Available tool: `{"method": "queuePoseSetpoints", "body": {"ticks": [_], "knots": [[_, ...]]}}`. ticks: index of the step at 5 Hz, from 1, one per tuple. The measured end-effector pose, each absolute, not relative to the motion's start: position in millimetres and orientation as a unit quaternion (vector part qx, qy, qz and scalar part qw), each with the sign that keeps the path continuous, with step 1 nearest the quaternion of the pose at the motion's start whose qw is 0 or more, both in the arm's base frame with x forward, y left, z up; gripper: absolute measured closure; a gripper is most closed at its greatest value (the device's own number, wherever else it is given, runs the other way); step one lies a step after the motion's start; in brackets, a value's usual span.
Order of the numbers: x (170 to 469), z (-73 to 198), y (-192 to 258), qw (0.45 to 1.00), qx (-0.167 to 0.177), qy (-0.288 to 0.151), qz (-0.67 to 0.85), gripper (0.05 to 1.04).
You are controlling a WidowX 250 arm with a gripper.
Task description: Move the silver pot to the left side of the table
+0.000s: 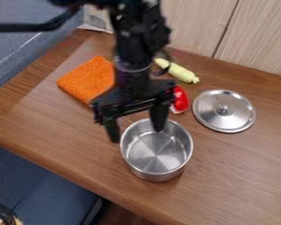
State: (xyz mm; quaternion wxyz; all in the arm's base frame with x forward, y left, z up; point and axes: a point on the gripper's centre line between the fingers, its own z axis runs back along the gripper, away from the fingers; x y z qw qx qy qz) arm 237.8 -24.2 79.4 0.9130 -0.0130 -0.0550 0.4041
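Gripper (135, 132) hangs over the middle of the surface (248, 162), open, its two fingers spread well apart and pointing down. One finger comes down just outside the pot, on the side toward the surface's left edge; the other hangs over the pot's opening, so that part of the rim lies between them. Whether either finger touches the metal cannot be told. The silver pot (156, 151) stands upright and uncovered, nearer the surface's near edge than its far one, its shiny inner bottom in sight. The black arm (134, 44) comes in from the top and covers part of what lies behind it. Beside the pot, toward the far edge, the round silver lid (210, 115) lies flat with its knob up, apart from the pot. Between the pot and the far edge sits a red and white item (180, 100), partly hidden by the gripper, and just beyond it a pale yellow-green, long, narrow item (181, 72) lies aslant. An orange cloth (84, 81) lies folded flat toward the far left corner, one side hidden behind the arm. A light wooden panel (196, 24) rises along the far edge.
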Motion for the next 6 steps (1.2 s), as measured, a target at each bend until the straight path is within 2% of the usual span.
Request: {"method": "queuePoseSetpoints", "body": {"ticks": [1, 3, 4, 5, 6], "knots": [[229.0, 69.6, -15.1, 0.910, -0.014, -0.044, 0.411, 0.082], [229.5, 51.1, -15.6, 0.919, 0.023, -0.042, 0.390, 0.082], [231.6, 38.9, -17.4, 0.920, 0.026, -0.034, 0.389, 0.082], [230.6, 26.3, -19.5, 0.922, 0.023, -0.019, 0.386, 0.137], [232.0, 20.1, -18.6, 0.917, -0.002, -0.019, 0.398, 0.430]]}}
